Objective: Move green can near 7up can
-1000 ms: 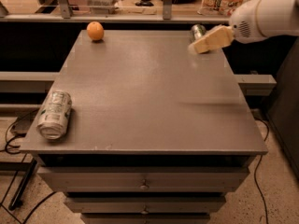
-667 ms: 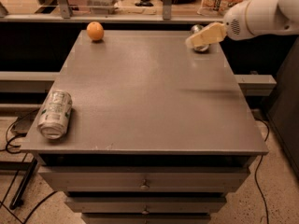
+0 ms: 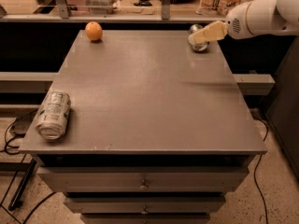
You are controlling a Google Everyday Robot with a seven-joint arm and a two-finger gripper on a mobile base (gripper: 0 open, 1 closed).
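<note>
Gripper [image 3: 196, 37] has edged left to the green can [image 3: 201, 46], far-right on the table [image 3: 140, 101]. Jaws state: cannot tell.

The arm [image 3: 266, 14] is clad in smooth white shells, rounded and glossy, with a seam visible between two sections. A round patch of small dark dots is set into the wrist housing [image 3: 236, 25]. The gripper [image 3: 205, 34] is finished in pale beige, tapered and blunt-ended, and is located over the far right corner of the table [image 3: 140, 101].
</note>
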